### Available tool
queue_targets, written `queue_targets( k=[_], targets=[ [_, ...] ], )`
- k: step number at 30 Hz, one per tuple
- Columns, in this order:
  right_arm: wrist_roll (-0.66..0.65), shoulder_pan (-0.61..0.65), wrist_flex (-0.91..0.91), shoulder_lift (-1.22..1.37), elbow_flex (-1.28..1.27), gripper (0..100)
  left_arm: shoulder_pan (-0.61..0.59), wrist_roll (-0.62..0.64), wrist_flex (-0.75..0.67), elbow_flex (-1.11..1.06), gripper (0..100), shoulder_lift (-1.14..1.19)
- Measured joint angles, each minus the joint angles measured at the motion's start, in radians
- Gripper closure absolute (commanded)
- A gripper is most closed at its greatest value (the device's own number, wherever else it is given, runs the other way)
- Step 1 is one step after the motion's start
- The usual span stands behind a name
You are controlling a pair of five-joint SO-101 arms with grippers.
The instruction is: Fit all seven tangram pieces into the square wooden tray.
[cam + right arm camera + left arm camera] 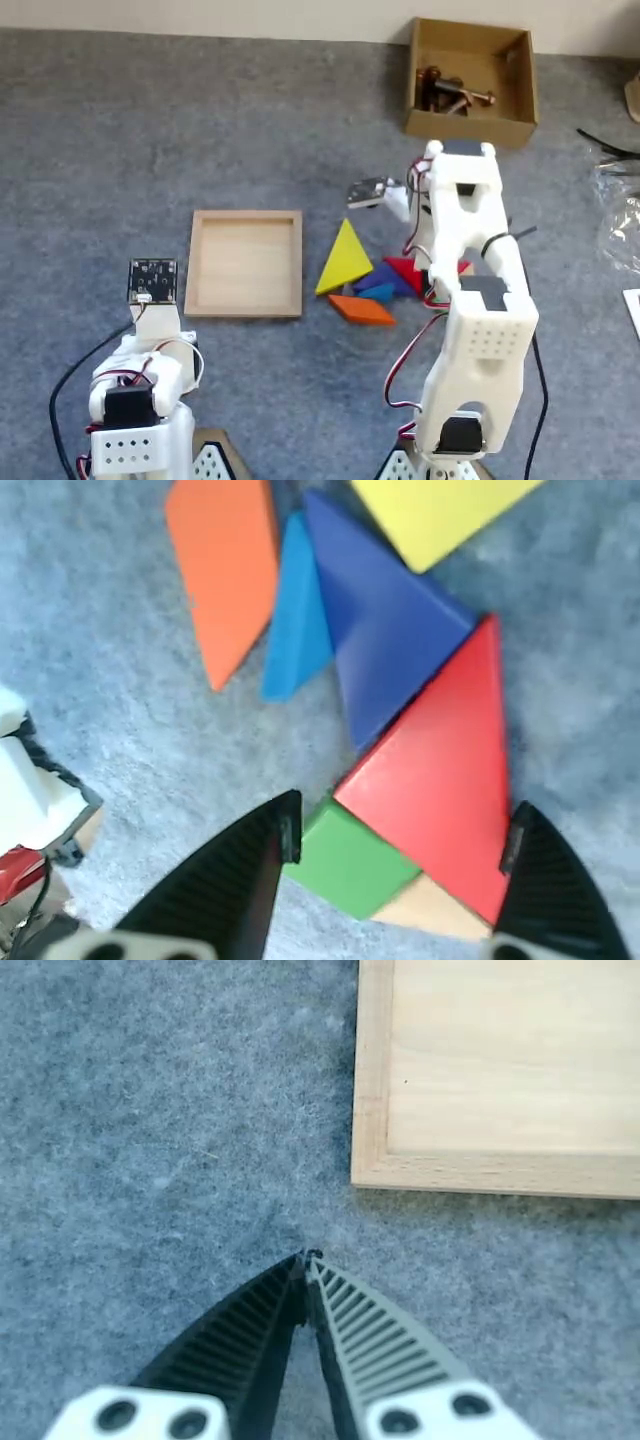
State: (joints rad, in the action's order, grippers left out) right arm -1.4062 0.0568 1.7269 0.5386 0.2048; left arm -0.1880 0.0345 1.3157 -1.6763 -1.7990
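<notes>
The right gripper [400, 830] hangs spread wide over the flat red triangular piece [440, 770], which lies among the other pieces near the bare square wooden tray [245, 214]. It should descend squarely, straddling the red triangle alone and avoiding the small green square piece [345, 865] touching it. The left gripper [308, 1260] rests closed and empty beside the tray's corner.

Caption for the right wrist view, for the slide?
Right tool open, poised over the red triangle and green piece.

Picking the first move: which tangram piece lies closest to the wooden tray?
The yellow triangle, at the pile's tray-side edge; one corner comes nearest the tray rim. The orange piece is next; the red triangle lies farther off.
</notes>
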Motion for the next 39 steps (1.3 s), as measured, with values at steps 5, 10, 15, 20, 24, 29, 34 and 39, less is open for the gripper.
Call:
queue_targets(
  k=[5,10,15,20,24,29,34,39],
  targets=[
    [-0.005,-0.008,-0.081,-0.008,-0.097,69.2,0.000,0.000,0.000,0.000,100,0.000],
    [-0.005,-0.008,-0.158,-0.028,-0.186,69.3,0.000,0.000,0.000,0.000,100,0.000],
    [-0.006,-0.009,-0.183,-0.029,-0.204,69.4,0.000,0.000,0.000,0.000,100,0.000],
    [-0.006,-0.009,-0.222,-0.046,-0.269,69.4,0.000,0.000,0.000,0.000,100,0.000],
    [-0.006,-0.009,-0.230,-0.049,-0.282,69.4,0.000,0.000,0.000,0.000,100,0.000],
    [-0.005,-0.009,-0.230,-0.049,-0.282,69.4,0.000,0.000,0.000,0.000,100,0.000],
    [-0.005,-0.015,-0.239,-0.052,-0.333,69.4,0.000,0.000,0.000,0.000,100,0.000],
    [-0.005,-0.020,-0.238,-0.052,-0.333,69.4,0.000,0.000,0.000,0.000,100,0.000]
  ],
)
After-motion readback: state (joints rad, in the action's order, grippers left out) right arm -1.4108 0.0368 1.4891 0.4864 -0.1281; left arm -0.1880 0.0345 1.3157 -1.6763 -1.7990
